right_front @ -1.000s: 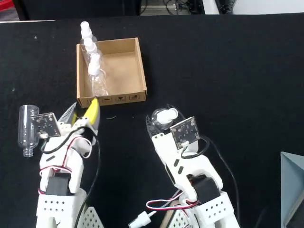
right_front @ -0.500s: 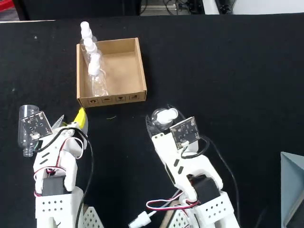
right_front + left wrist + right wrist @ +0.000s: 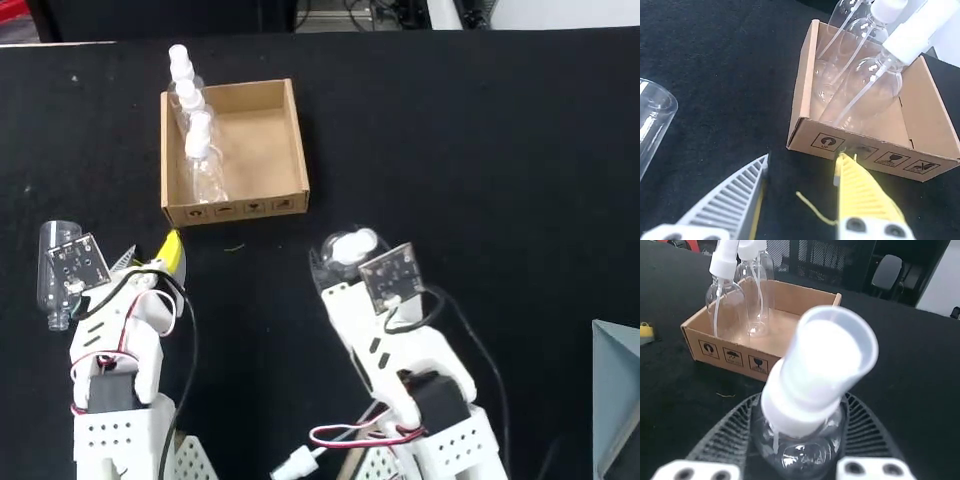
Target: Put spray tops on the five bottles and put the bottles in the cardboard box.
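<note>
The cardboard box (image 3: 262,150) stands at the back left with three capped bottles (image 3: 200,145) leaning along its left side. My left gripper (image 3: 150,248) is open just in front of the box's near left corner, with nothing between its fingers. To its left an uncapped clear bottle (image 3: 54,270) lies on the table. My right gripper (image 3: 343,262) sits mid-table, shut on a bottle with a white spray top (image 3: 350,245). In the right wrist view that bottle (image 3: 815,380) stands upright in the gripper (image 3: 800,440), with the box (image 3: 735,357) beyond. The left wrist view shows the box front (image 3: 865,150) and the uncapped bottle's base (image 3: 652,117).
A loose white spray top (image 3: 297,464) lies at the near edge between the two arm bases. A grey-blue object (image 3: 617,390) juts in at the right edge. The black table (image 3: 480,150) is bare to the right of the box.
My left gripper drew back from the box front toward the near left and now sits still. The right arm with its bottle shifted slightly to the right.
</note>
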Controlling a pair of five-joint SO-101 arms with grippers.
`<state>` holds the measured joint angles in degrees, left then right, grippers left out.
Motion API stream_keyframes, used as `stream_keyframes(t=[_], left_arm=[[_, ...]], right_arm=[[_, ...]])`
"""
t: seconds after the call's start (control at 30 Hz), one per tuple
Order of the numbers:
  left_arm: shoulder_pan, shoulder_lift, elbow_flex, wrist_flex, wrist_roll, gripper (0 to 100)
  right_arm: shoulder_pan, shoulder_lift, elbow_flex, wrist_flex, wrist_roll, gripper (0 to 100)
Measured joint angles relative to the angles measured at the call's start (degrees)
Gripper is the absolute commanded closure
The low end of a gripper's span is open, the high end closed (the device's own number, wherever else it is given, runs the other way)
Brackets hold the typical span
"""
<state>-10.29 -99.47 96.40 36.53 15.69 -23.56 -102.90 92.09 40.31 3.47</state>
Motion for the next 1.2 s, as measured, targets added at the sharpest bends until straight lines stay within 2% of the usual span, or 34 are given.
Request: stream_keyframes(t=[0.23,0.43,0.7,0.93,1.2], left_arm=[[0.0,0.0,0.0,0.0,0.0,80],[0.0,0.0,0.0,0.0,0.0,80],[0.0,0.0,0.0,0.0,0.0,80],[0.0,0.0,0.0,0.0,0.0,80],[0.0,0.0,0.0,0.0,0.0,80]], right_arm=[[0.0,0.0,-8.2,7.9,2.5,87.8],[0.0,0.0,-12.0,7.9,5.6,87.8],[0.0,0.1,-19.1,7.9,6.2,88.0],[0.0,11.2,-27.7,7.9,6.2,88.1],[0.0,20.0,-28.9,6.2,6.2,88.1]])
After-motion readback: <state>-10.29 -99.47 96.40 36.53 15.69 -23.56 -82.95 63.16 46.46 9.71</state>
